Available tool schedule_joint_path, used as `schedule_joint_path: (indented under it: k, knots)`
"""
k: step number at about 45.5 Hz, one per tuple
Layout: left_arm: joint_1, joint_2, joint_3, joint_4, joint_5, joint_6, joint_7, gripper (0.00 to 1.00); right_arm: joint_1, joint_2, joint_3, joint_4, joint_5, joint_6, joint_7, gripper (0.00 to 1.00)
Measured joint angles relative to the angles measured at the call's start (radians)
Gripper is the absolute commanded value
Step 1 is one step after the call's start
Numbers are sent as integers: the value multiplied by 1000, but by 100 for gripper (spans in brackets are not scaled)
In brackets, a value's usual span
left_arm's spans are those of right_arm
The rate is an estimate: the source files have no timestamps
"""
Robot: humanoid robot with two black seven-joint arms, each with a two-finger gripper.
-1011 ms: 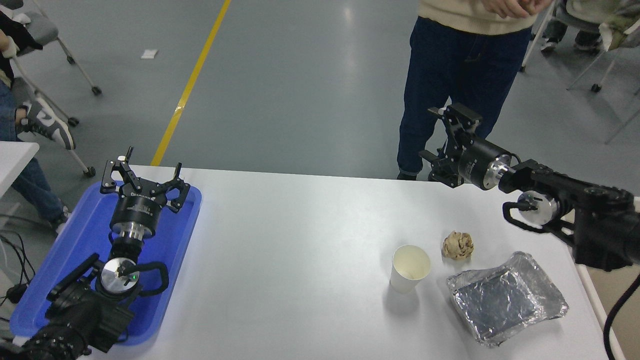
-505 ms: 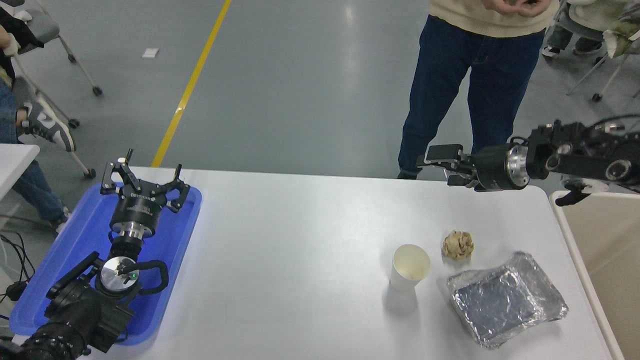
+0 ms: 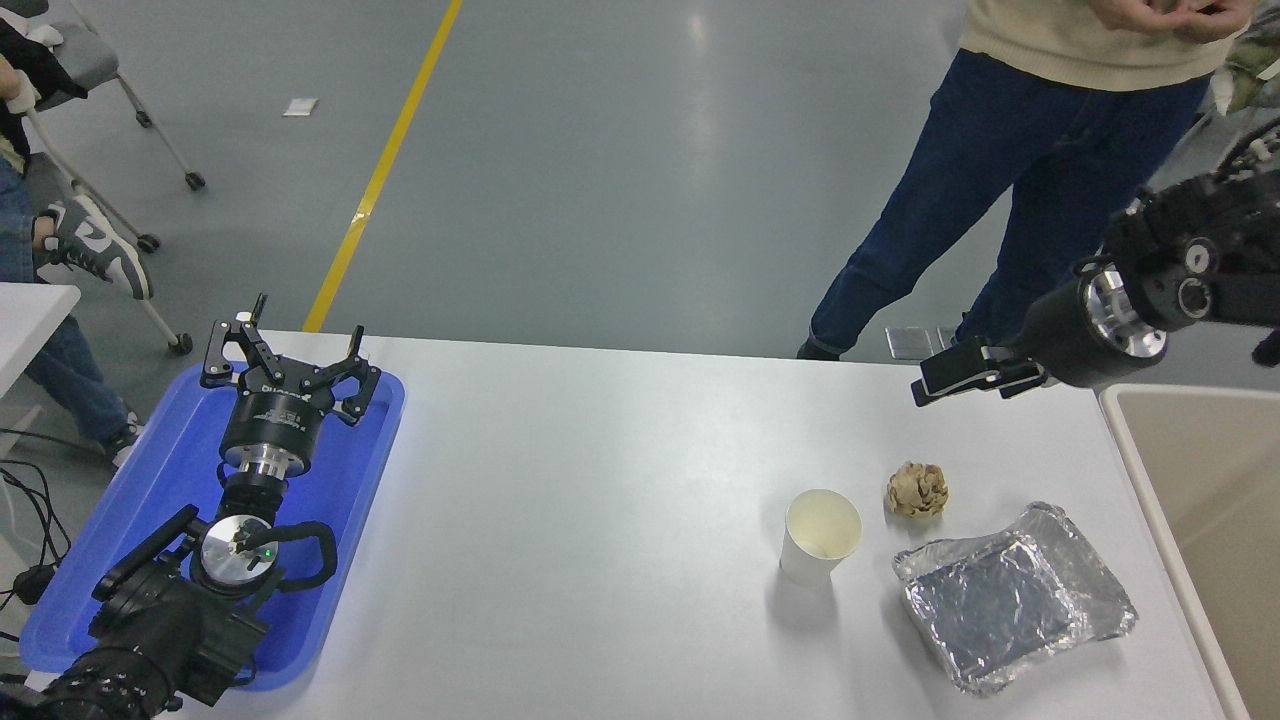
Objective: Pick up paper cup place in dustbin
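The paper cup (image 3: 822,535) stands upright on the white table, right of centre, its cream inside showing. The dustbin (image 3: 1150,480) is a beige bin with a pale rim, cut off by the picture's right edge beside the table. My right gripper (image 3: 948,373) hangs above the table's far right corner, well behind and to the right of the cup and just left of the dustbin's far corner. It is seen side-on and holds nothing. My left gripper (image 3: 285,350) is parked open over the blue tray at the lower left.
A crumpled tan paper ball (image 3: 916,490) lies just right of the cup. A crinkled silver foil tray (image 3: 1015,597) sits in front of it. The blue tray (image 3: 350,480) lies under the left arm. A person (image 3: 1040,150) stands beyond the table's far right edge.
My right arm has swung to the right and its gripper has turned side-on, now nearer the dustbin. The person has stepped to the right. The cup has not moved.
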Motion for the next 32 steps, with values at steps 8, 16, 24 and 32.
schedule_joint_path:
  k: [8, 16, 24, 32]
  knots:
    - [0, 0, 0, 1, 0, 0, 0, 100, 75, 13, -55, 46, 61, 93, -2, 100]
    - [0, 0, 0, 0, 0, 0, 0, 100, 157, 36, -135, 102, 142, 153, -2, 100]
    - [0, 0, 0, 0, 0, 0, 0, 100, 226, 46, -195, 160, 189, 187, 0, 100]
    - [0, 0, 0, 0, 0, 0, 0, 100, 264, 51, -231, 191, 208, 199, 2, 100]
